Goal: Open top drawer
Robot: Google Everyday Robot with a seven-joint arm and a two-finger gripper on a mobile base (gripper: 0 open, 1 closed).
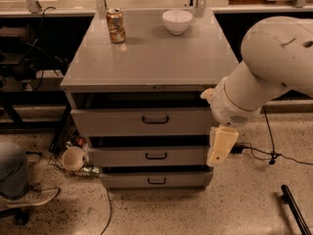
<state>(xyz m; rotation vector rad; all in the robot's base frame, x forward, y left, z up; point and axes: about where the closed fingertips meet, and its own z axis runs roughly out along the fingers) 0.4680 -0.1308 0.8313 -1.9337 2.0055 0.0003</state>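
Note:
The top drawer (112,123) is the tallest grey front of three in a grey metal cabinet, with a small dark loop handle (155,119) at its centre. A dark gap shows between its front and the cabinet top. Two shallower drawers (156,156) lie below it. My gripper (216,159), cream-coloured and pointing down from a bulky white arm (264,77), hangs in front of the cabinet's right edge. It is level with the middle drawer, to the right of and below the top drawer's handle, and not touching it.
A drink can (116,26) and a white bowl (177,21) stand at the back of the cabinet top (151,62). A mug (73,158) and cables lie on the floor at the left. A person's leg and shoe are at the lower left, a black bar (296,209) at the lower right.

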